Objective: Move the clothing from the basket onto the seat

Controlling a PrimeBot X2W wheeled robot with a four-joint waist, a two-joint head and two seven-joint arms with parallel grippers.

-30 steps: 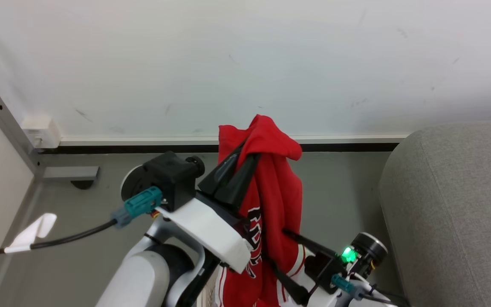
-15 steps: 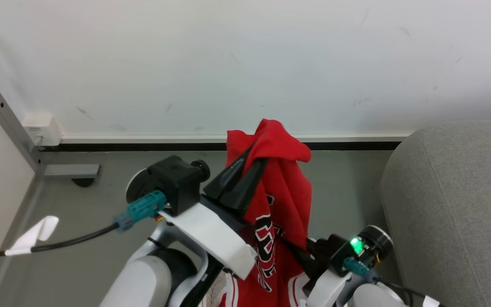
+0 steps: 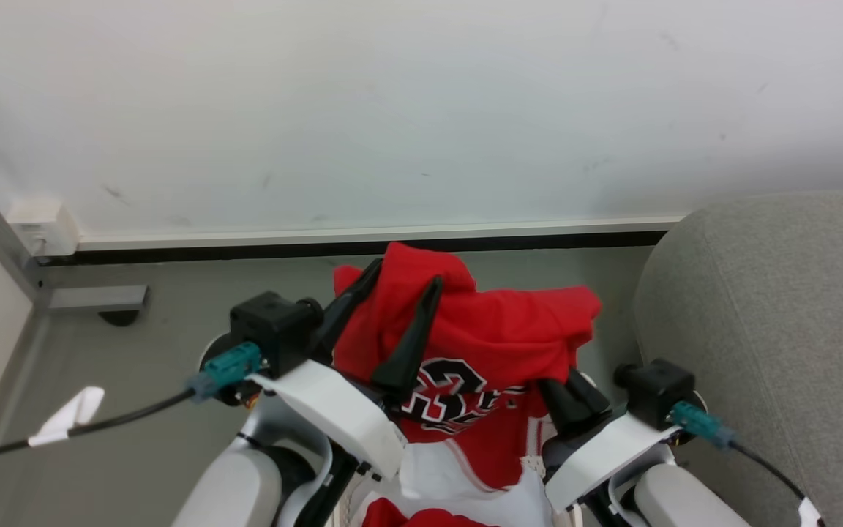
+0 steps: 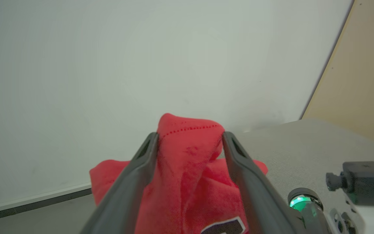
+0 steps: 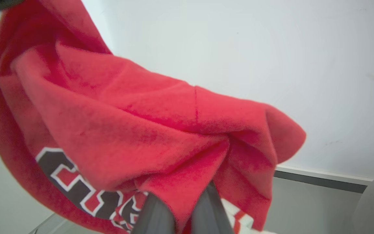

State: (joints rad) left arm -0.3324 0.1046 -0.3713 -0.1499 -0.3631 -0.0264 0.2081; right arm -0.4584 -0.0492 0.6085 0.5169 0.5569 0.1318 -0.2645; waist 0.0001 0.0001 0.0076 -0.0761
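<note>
The bright red soft sports garment with black-and-white lettering [image 3: 480,337] hangs in the air, stretched between the two grippers above the floor and to the left of the seat. It touches neither the floor nor the sofa.

The left gripper [image 3: 405,272] has its long dark fingers spread wide. A thick fold of cloth bulges between them and touches both, so it looks draped there rather than nipped. The right gripper [image 5: 182,201] has its fingers pressed close together on a fold at the garment's other end.

As I judge it, the lift is done for this piece and the carry across and the laying down are left. More red cloth [image 3: 421,518] and white fabric [image 3: 465,483] lie at the bottom edge of the head view, so more may wait below. I cannot make out the basket for certain.

The large light grey fabric sofa [image 3: 773,329] stands to the robot's right, and a narrow strip of grey floor [image 3: 615,322] separates its rounded edge from the cloth. The white wall [image 3: 421,110] with its dark skirting strip [image 3: 246,251] runs close behind, and open floor lies leftward. The hanging hem must clear the sofa's edge.
</note>
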